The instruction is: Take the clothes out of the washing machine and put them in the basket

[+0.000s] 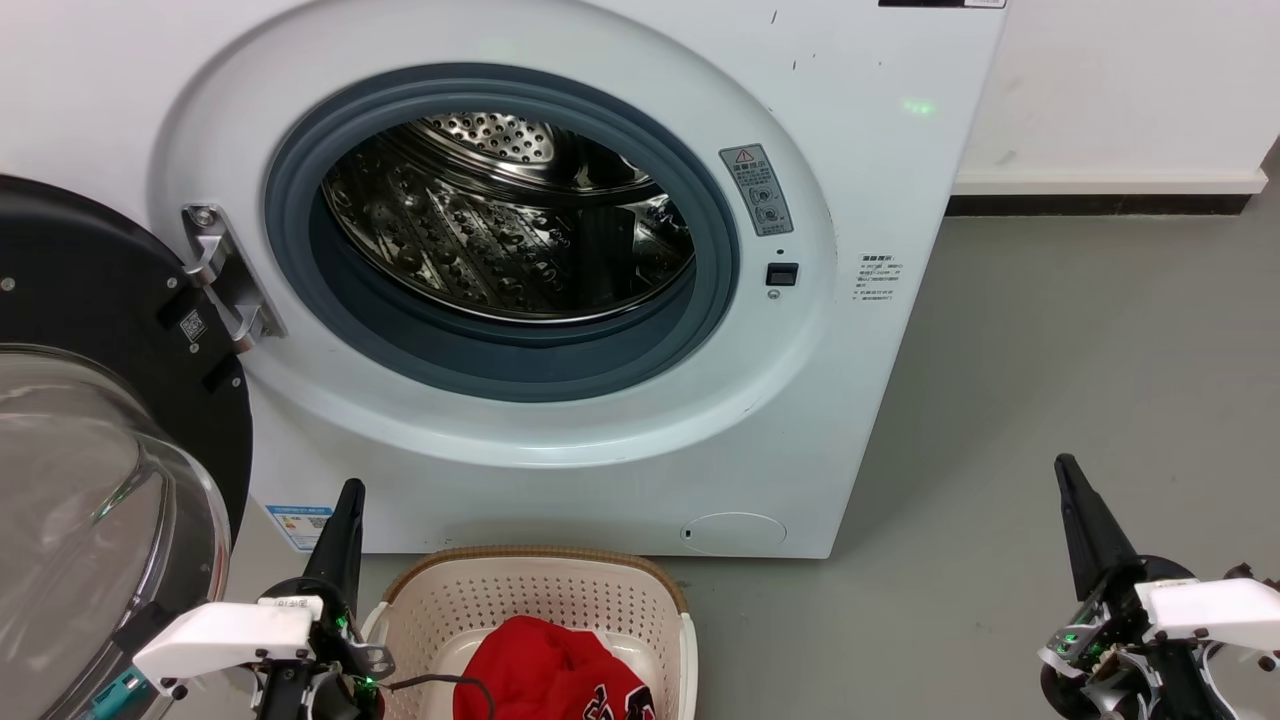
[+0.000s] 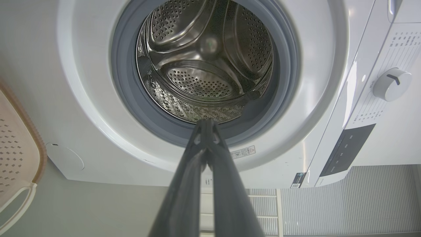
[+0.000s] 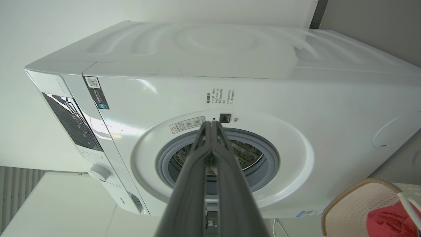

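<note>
The white washing machine [image 1: 620,440] stands ahead with its porthole open; the steel drum [image 1: 500,220] holds nothing that I can see, also in the left wrist view's drum [image 2: 204,65]. Red clothes [image 1: 550,670] with black-and-white lettering lie in the cream basket [image 1: 540,590] on the floor in front of the machine. My left gripper [image 1: 350,490] is shut and holds nothing, just left of the basket. My right gripper [image 1: 1062,463] is shut with nothing in it, over the floor to the right. The right wrist view shows the basket [image 3: 348,204] with red clothes [image 3: 388,217].
The machine's glass door [image 1: 90,480] with its black ring hangs open at the left, close to my left arm. Grey floor [image 1: 1050,350] spreads right of the machine. A white wall with dark baseboard [image 1: 1100,205] runs at the back right.
</note>
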Tool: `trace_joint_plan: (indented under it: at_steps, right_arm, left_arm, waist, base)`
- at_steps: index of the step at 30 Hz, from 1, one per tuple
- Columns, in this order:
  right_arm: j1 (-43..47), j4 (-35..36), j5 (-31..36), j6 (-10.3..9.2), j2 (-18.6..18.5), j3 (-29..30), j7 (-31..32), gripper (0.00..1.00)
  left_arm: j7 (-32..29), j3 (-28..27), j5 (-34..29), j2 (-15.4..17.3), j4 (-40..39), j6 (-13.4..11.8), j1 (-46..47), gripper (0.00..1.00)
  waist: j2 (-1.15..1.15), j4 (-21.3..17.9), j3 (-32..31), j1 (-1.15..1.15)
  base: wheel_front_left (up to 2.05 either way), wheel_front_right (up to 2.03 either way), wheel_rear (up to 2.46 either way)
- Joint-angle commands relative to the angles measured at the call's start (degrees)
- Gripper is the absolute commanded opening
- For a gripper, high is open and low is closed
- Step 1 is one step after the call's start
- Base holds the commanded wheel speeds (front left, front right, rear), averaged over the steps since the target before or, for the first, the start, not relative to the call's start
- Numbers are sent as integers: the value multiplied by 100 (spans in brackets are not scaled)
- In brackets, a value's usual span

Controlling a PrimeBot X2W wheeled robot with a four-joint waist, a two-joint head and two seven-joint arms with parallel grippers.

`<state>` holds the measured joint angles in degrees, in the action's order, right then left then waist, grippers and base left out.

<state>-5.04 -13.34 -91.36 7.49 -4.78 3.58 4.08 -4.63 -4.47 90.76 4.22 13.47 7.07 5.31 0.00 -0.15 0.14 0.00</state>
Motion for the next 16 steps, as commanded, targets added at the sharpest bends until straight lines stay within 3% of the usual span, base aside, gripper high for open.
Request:
trace_joint_plan:
  at_steps: [1,16]
  right_arm:
    - [-130,-27,-109,0,14,23,23,0]
    - [-130,-68,-279,0,40,89,83,0]
  left_arm:
    - [-27,-35,95,-18,27,38,91,0]
    - [-97,-79,275,-37,63,61,103,0]
  waist:
    - [0,3,1,0]
    - [0,15,4,0]
  base:
    - [0,0,0]
    - [0,0,0]
